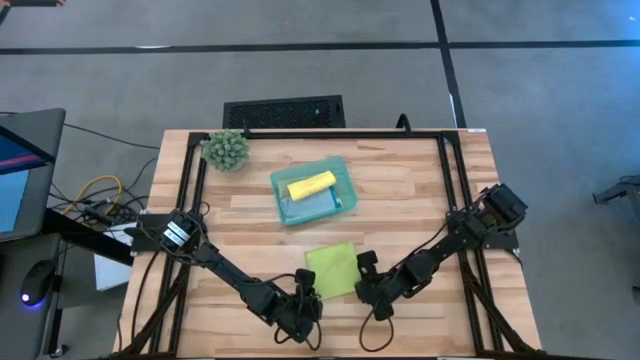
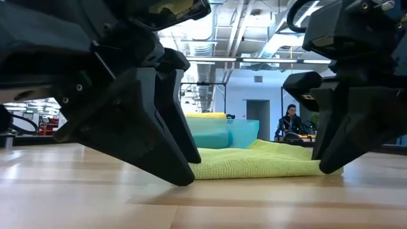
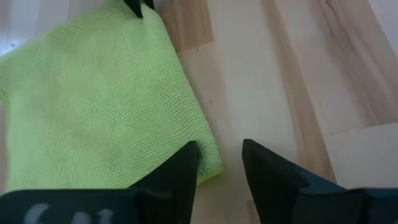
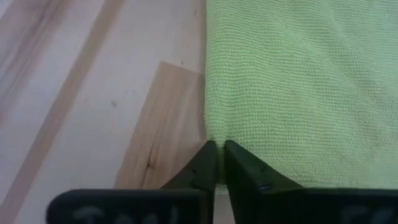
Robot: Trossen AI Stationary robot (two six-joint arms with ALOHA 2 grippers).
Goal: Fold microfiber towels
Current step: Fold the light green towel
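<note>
Lime towel (image 1: 333, 268) lies flat on the bench (image 1: 400, 215), near the front edge, between the two grippers. It looks folded, with a doubled edge showing in the low view (image 2: 254, 166).

Left gripper (image 1: 308, 292) is down at the towel's front-left corner. Its fingers (image 3: 180, 171) stand partly apart, one tip at the towel's corner, the other over bare wood; nothing is held.

Right gripper (image 1: 364, 280) is at the towel's right edge. In its wrist view the fingers (image 4: 208, 158) are almost together, tips right at the towel's hem (image 4: 292, 87); I cannot tell whether any fabric is pinched between them.

Behind the lime towel, a teal tray (image 1: 340, 172) sits mid-bench. It holds a rolled yellow towel (image 1: 311, 184) on top of a light blue towel (image 1: 312, 206).

A spiky plant ball (image 1: 226, 149) sits at the far left corner of the bench.

In the low view a person (image 2: 291, 121) is seated far back in the room.
</note>
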